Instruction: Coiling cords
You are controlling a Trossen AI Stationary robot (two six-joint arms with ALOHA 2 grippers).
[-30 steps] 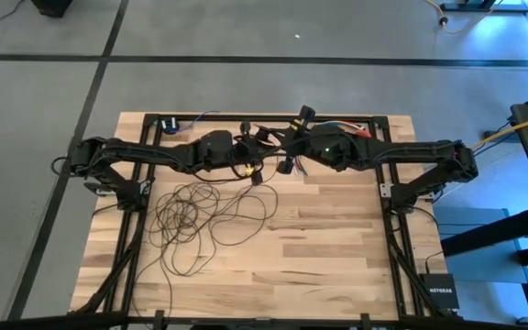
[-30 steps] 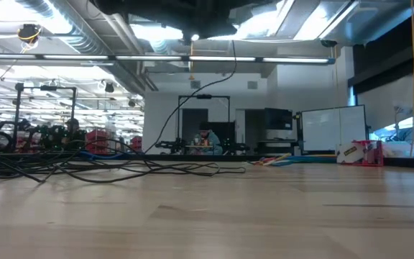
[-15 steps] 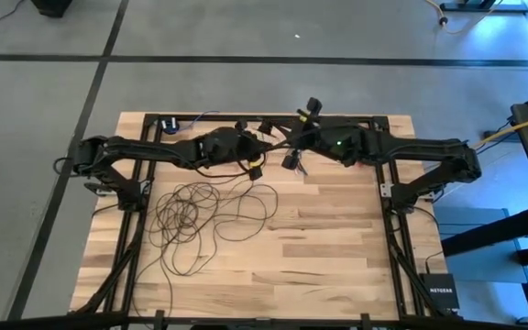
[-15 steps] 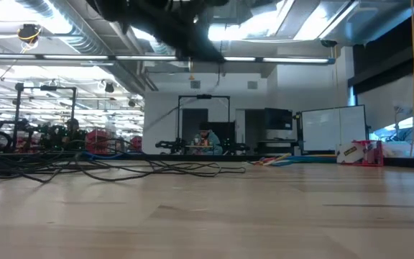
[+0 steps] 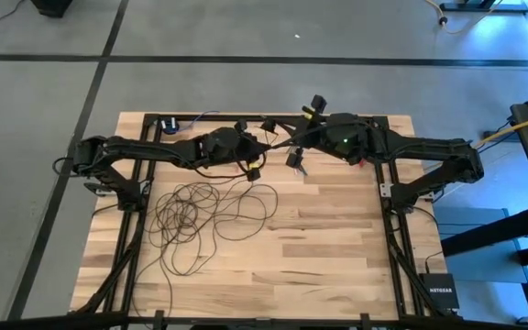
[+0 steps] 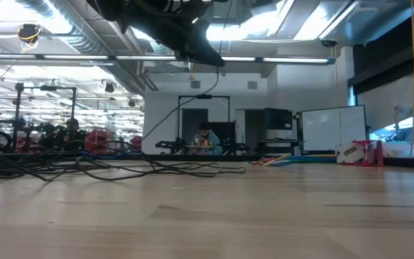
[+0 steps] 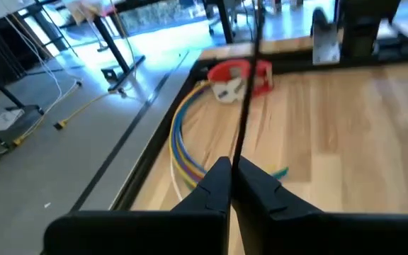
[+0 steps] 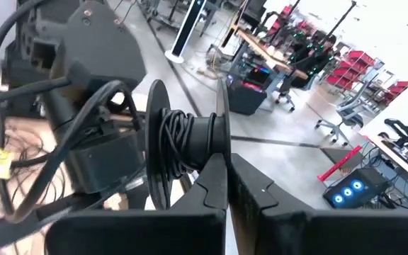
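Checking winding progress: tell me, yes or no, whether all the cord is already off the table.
No, in the high view many loose loops of the cord lie spread on the table.

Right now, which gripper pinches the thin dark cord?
The left gripper: the cord runs straight from its shut tips. The right gripper faces a black spool.

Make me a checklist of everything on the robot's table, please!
Surface: wooden table, bare on its right half.
Job's things: the cord lies in loose loops on the left half; part of it is wound on a black spool, and one strand runs up to the left pincer.
Clutter: red tape roll and coloured wires near the far edge.
Pincers: left pincer shut on the cord, raised over the far middle; right pincer shut on the spool, beside it.
Cables: yellow cable hanging at the right.
Surroundings: grey floor, workshop benches behind.
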